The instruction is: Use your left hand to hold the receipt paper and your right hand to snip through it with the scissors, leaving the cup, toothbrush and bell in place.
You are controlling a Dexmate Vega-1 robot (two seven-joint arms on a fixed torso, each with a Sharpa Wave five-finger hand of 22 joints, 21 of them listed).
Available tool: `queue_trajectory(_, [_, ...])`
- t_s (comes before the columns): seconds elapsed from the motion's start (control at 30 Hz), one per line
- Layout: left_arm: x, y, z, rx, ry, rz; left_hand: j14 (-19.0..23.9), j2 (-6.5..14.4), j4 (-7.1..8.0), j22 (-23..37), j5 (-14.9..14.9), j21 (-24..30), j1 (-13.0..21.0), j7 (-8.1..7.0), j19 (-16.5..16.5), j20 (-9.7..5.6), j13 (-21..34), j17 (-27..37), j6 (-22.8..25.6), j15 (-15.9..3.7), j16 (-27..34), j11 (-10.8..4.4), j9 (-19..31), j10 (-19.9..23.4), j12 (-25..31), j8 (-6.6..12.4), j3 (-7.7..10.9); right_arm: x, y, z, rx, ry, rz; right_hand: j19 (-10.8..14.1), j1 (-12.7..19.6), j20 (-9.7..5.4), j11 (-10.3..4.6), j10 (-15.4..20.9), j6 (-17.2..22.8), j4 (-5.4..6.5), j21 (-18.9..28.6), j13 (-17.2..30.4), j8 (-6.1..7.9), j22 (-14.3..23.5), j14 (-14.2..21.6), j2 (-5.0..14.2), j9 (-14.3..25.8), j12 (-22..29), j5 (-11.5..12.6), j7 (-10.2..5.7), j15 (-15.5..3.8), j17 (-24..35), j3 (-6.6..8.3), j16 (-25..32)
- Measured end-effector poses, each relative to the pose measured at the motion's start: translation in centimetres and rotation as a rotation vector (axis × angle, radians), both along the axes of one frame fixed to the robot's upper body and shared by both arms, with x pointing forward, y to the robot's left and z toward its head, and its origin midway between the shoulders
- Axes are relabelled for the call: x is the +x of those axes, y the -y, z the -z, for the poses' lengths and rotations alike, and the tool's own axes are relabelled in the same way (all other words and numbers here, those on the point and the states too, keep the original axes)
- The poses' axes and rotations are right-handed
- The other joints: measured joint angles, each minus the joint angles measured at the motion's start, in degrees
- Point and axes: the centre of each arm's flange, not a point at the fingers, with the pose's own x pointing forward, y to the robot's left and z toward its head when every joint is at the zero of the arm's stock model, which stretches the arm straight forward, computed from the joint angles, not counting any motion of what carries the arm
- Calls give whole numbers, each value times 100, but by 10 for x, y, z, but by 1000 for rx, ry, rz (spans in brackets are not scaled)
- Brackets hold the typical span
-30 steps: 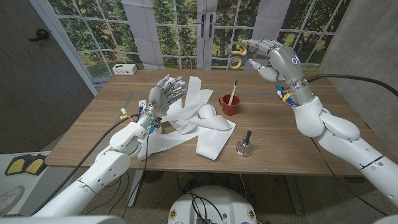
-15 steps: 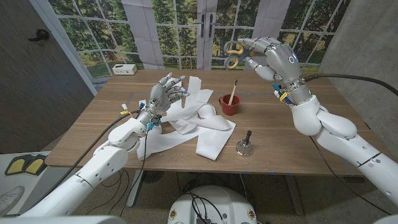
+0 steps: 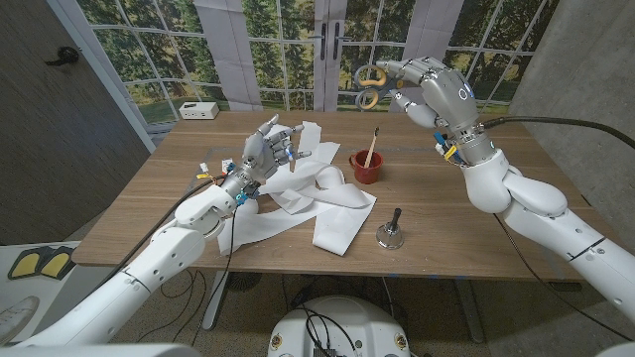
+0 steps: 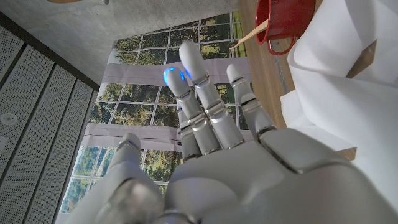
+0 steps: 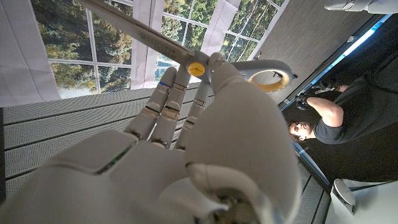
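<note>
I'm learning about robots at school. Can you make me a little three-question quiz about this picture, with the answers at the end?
1. True or false: the right hand holds the scissors up in the air, above the far edge of the table.
2. What stands inside the red cup? A) a toothbrush B) a bell C) a spoon
3. Fill in: the left hand is raised over the white ______.

Key:
1. True.
2. A: the toothbrush. The bell stands on the table, apart from the cup.
3. Receipt paper. The left hand is nearly closed but does not hold it yet.
</note>
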Motion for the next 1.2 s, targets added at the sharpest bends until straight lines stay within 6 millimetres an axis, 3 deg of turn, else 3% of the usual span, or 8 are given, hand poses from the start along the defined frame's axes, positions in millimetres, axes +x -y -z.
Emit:
queue_trajectory(0.27, [3,3,-2,17,-19,41,212,-136,-51,13,0,45,92,122,142,-123,-22,39,264,-30,127,-40,0,189,124,0,14,0,-2,1,-17,20,-10,0,-1,0,0,0,0,0,30,0,0,0,18,-1,-2,19,2,0,-18,202,0,-45])
queue_trajectory(0.67, [8,11,-4,82,-35,107,334,-419,-187,92,0,100,409,234,172,-92,493,303,459,-10,453,-51,1,334,538,0,55,0,-6,3,-36,52,-17,1,-23,0,0,0,-1,1,53,0,0,1,18,-23,-2,20,2,1,-20,212,-1,-67])
queue_trajectory(1.0, [14,16,-2,71,-58,240,199,-303,-294,170,0,100,1763,191,103,-157,768,345,535,-39,710,-63,13,320,715,-66,340,2,-9,8,-57,88,-13,1,-22,0,13,14,-1,1,97,134,-1,-27,18,-22,-3,15,-7,-63,-20,617,-1,-102])
queue_trajectory(1.2, [17,18,0,61,-62,298,137,-246,-295,199,0,118,2632,2,-7,-226,731,293,630,-40,883,-148,24,324,821,-66,387,4,-10,10,-68,94,-11,1,-22,0,4,43,-1,1,140,135,-1,-27,51,-21,4,3,-17,-63,10,619,-1,-112])
